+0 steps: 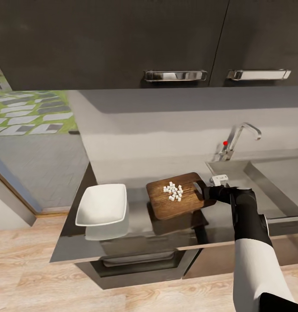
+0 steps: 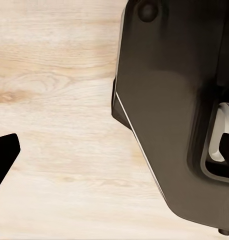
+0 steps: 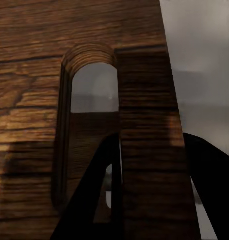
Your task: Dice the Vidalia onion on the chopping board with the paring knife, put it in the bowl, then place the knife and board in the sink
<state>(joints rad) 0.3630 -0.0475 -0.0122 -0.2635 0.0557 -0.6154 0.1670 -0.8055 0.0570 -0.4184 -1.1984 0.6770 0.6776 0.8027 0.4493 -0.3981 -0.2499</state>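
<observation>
grainy wooden chopping board (image 1: 177, 200), glossy countertop (image 1: 135, 225)

Head view looks down over the countertop (image 1: 135, 242); right wrist view sits close on the chopping board (image 3: 34, 100).

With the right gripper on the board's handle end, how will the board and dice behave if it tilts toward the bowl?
The chopping board looks like stiff wood, so it probably won't flex. Held by the right gripper at one end, it may sag or twist. The diced onion lies loose, so it would likely slide and scatter; some may miss the bowl.
</observation>
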